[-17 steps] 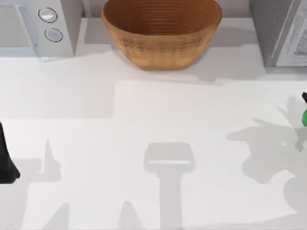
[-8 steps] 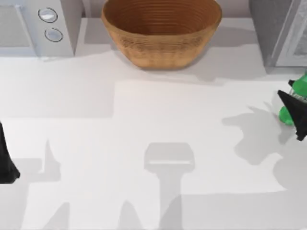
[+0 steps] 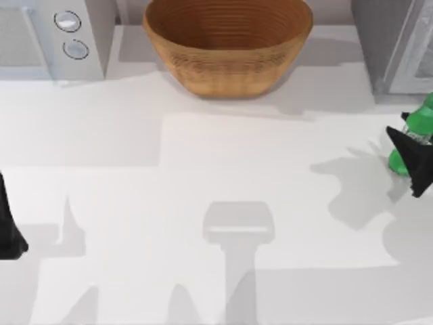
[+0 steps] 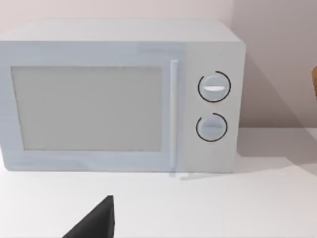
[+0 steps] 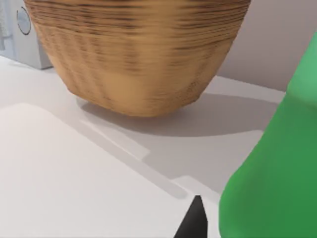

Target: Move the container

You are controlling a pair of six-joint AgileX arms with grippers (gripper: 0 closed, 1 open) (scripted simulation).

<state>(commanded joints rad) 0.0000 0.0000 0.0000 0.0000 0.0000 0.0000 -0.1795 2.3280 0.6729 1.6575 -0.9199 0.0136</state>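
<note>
At the right edge of the bench (image 3: 203, 176) in the top view, the right tool (image 3: 413, 159) sits against the green container (image 3: 418, 128), which has shifted slightly up and left since half a second ago, when it lay a little lower; one second ago only a green sliver showed at that edge. The container stands tilted, cap end toward the far side, with its lower end just beside the dark tool fingers. Whether the right tool is closed on the container cannot be told, since the fingers overlap the bottle at the frame edge. In the right wrist view the container (image 5: 277, 173) appears as a smooth, glossy green plastic surface close to the lens, with one dark fingertip (image 5: 194, 220) beside it. A pale label band crosses the bottle in the top view; its lettering is not legible. The large brown woven basket (image 3: 227, 47), ribbed and bowl-shaped, stands at the far centre, well apart from the container. A white microwave (image 4: 119, 94) with two round dials occupies the far left. The left tool (image 3: 8, 227) is parked at the left edge, unchanged; its opening cannot be told.
</note>
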